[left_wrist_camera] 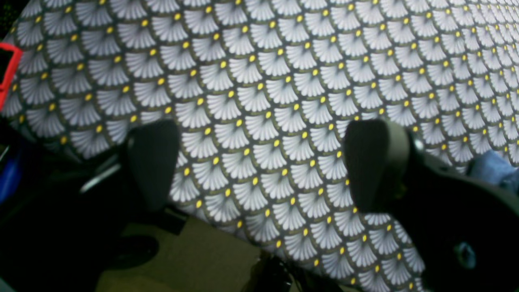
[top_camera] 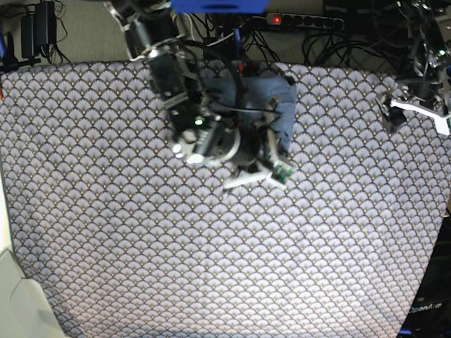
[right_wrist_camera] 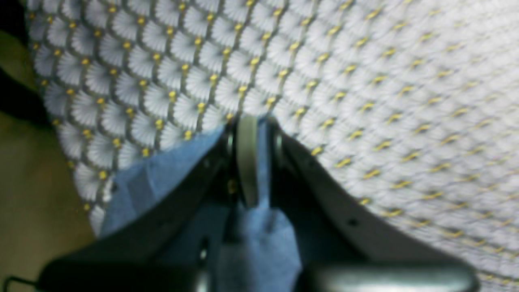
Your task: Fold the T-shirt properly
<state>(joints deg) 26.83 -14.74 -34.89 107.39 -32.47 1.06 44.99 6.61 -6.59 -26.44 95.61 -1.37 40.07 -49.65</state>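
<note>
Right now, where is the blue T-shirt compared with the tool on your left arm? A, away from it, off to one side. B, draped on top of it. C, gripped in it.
A: the left tool stands open over patterned cloth, while the blue T-shirt lies under the other arm.

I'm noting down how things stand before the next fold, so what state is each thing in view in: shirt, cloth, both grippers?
T-shirt: lying at the table's far side, bunched into a small shape, partly hidden by the right arm; whether neatly folded, cannot tell.
Patterned cloth: spread over the table.
Left gripper: jaws wide open, holding nothing.
Right gripper: jaws nearly together, over the shirt; grip on it unclear.
</note>
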